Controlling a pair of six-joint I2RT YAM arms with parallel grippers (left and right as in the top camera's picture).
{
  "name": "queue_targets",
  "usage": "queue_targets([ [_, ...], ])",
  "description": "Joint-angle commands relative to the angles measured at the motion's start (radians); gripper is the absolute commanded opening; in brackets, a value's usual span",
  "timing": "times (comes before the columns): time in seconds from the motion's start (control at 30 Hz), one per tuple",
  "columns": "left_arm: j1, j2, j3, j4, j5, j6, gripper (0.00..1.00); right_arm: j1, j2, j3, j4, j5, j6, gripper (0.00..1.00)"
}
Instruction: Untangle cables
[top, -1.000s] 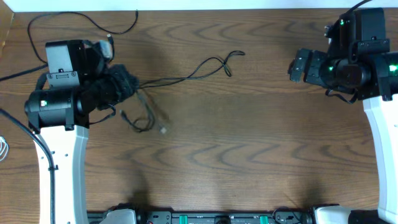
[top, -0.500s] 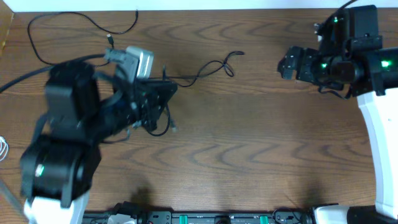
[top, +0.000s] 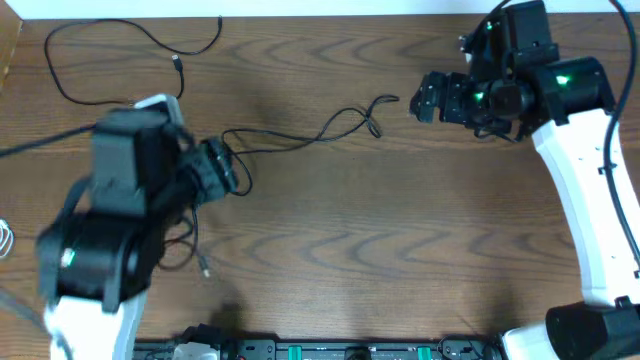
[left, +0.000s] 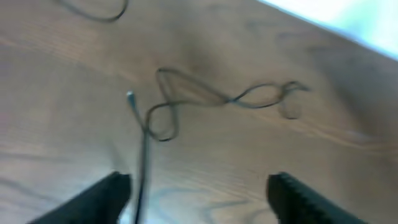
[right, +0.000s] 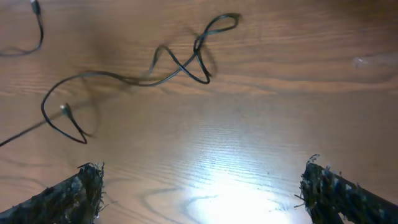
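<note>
**Black cable strung across dark wood, both grippers released**

Overhead first. The long black cable (top: 300, 128) lies across the middle of the tabletop (top: 400, 250). Its long axis runs left to right and climbs slightly toward the right. It finishes in a pair of crossing loops just short of the right gripper (top: 425, 97), which hangs wide open with nothing in it. The cable's left end disappears under the left gripper (top: 222, 168). A second black cable (top: 177, 63) curls in the far left corner, well apart. A white cable (top: 5, 238) just peeks in at the left edge.

Over to the left wrist, and it's blurry. The left gripper (left: 199, 186) has its jaws spread. The long black cable (left: 227, 101) twists ahead, and one strand drops between the fingers (left: 106, 196), close to the left one. Whether it touches, I cannot tell.

Right wrist now. The right gripper (right: 202, 186) is released, with bare glaring wood between its fingers. The long black cable (right: 180, 68) loops ahead, its looped end pointing up and right.
</note>
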Motion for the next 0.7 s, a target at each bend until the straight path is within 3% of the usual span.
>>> queue_targets([
  [0.0, 0.001, 0.097, -0.006, -0.008, -0.072, -0.054, 0.88, 0.035, 0.062, 0.008, 0.006, -0.006, -0.082, 0.99],
  [0.3, 0.072, 0.238, -0.006, -0.003, -0.072, -0.185, 0.89, 0.061, 0.227, 0.037, 0.096, 0.0, -0.11, 0.99],
  [0.47, 0.129, 0.239, -0.006, -0.002, -0.072, -0.184, 0.89, 0.063, 0.338, 0.169, 0.108, -0.016, -0.145, 0.99],
  [0.63, 0.137, 0.24, -0.006, -0.018, -0.072, -0.183, 0.89, 0.098, 0.455, 0.205, 0.254, 0.028, -0.211, 0.99],
  [0.67, 0.137, 0.24, -0.008, -0.024, -0.072, -0.183, 0.89, 0.104, 0.477, 0.205, 0.279, 0.051, -0.211, 0.93],
])
